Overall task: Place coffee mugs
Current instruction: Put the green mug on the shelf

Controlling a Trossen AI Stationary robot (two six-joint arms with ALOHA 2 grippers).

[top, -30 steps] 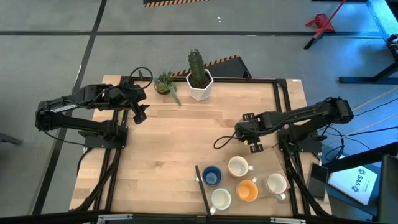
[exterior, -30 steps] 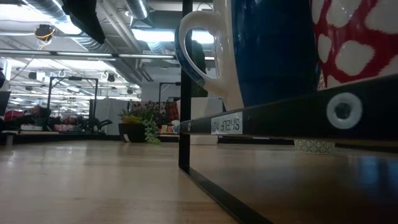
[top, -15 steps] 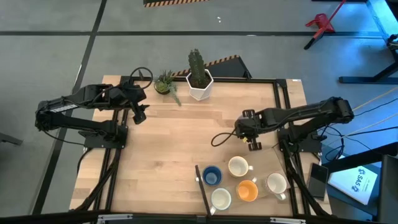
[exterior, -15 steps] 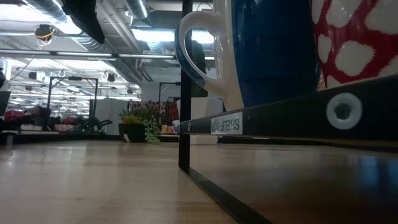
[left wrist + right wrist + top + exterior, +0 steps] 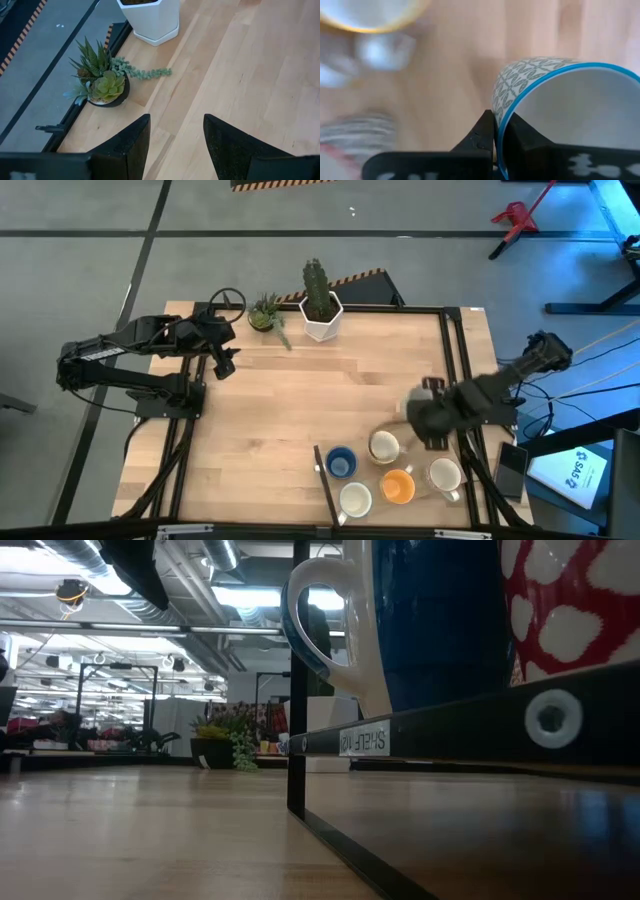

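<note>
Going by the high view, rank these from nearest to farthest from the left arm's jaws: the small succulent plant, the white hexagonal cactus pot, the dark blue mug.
1. Small succulent plant, just beyond the left gripper, at the table's back edge.
2. White hexagonal cactus pot, farther along the same back edge.
3. Dark blue mug, far across the table, in the mug cluster near the right gripper.

The middle of the table (image 5: 300,410) lay bare and passable, while mugs (image 5: 385,475) crowded its 5 o'clock corner beneath the blurred right gripper (image 5: 425,418), and a cactus pot (image 5: 321,315) and a succulent (image 5: 265,313) blocked the 12 o'clock edge.
</note>
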